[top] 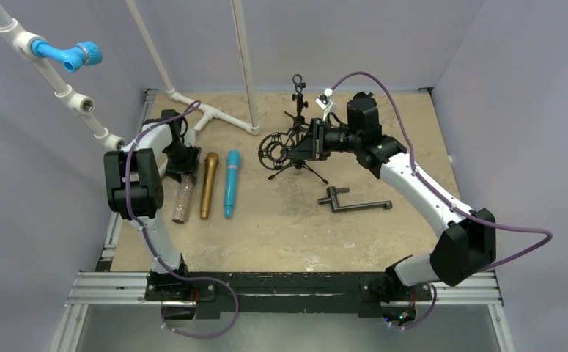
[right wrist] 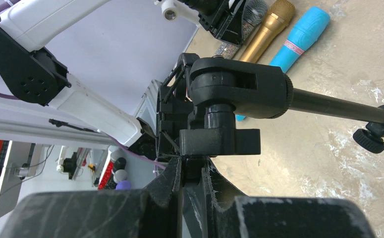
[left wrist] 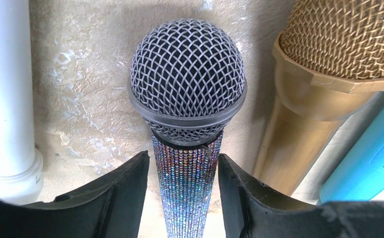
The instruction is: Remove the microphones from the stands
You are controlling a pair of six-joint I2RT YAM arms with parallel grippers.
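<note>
Your top view looks down from above and behind the arm bases, taking in the whole desk. Your left wrist camera sits low and very close, facing the glitter mic between its fingers. Your right wrist camera looks close past the stand across the desk. All three share the glitter mic, gold mic and blue mic.

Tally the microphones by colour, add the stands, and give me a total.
Sequined silver microphone: 1
Gold microphone: 1
Blue microphone: 1
Microphone stand: 1
Total: 4
</note>
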